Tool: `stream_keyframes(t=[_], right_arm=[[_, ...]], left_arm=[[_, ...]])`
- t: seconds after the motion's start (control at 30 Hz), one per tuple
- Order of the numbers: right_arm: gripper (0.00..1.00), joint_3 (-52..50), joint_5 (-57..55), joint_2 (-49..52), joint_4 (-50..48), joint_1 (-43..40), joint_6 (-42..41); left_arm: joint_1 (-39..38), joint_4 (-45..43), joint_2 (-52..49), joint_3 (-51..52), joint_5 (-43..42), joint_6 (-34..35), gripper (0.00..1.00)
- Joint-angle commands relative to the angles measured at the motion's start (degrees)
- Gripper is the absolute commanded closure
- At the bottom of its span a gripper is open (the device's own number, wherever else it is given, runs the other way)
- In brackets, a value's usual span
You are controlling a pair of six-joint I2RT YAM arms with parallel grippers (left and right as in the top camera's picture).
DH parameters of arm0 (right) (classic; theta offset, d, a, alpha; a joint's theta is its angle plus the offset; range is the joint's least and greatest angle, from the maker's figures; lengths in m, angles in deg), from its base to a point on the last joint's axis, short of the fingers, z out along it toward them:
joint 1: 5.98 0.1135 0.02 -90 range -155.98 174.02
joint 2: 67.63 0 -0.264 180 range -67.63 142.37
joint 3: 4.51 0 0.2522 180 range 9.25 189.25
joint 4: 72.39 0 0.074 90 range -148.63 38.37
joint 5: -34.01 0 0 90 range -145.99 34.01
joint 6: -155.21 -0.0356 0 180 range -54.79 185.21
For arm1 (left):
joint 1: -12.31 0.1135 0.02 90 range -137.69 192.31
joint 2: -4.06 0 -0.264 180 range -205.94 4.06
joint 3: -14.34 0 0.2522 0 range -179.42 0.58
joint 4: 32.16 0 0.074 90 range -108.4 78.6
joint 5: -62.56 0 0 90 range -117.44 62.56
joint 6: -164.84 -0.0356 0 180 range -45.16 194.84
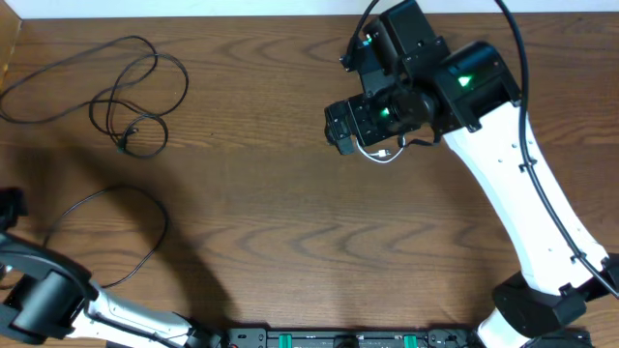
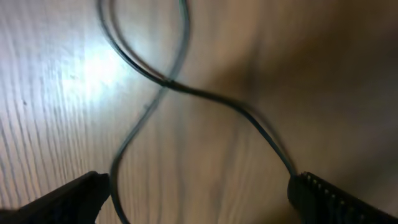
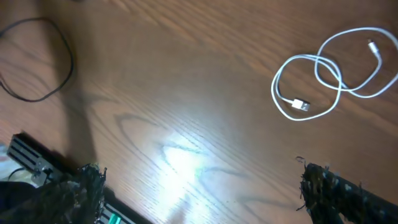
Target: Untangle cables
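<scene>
Black cable (image 1: 126, 140) upper left, second black cable (image 1: 164, 224) and white cable (image 3: 303, 104) lie apart, each looped; left gripper (image 2: 199, 186) and right gripper (image 3: 199, 180) gape empty.

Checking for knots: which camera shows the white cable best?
Right wrist view: the white cable lies whole in loose loops, both plugs visible. Overhead, only a sliver shows beneath the right arm. The left wrist view shows only a black cable.
</scene>
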Motion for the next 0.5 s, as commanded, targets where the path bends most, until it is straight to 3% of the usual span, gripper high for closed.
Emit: stream_keyframes(t=[0.0, 0.2, 0.37, 0.47], right_arm=[[0.01, 0.0, 2.7, 0.4, -0.1, 0.0, 0.6], [0.01, 0.0, 2.7, 0.4, -0.2, 0.0, 0.6], [0.01, 0.0, 2.7, 0.4, -0.2, 0.0, 0.6], [0.01, 0.0, 2.7, 0.4, -0.3, 0.0, 0.6]], left_arm=[[3.2, -2.8, -0.4, 3.5, 2.4, 3.0, 0.04], [6.1, -11.8, -0.4, 10.4, 4.4, 3.2, 0.04], [6.1, -18.4, -0.4, 15.2, 4.4, 3.2, 0.20], [6.1, -21.1, -0.4, 17.4, 4.4, 3.2, 0.21]])
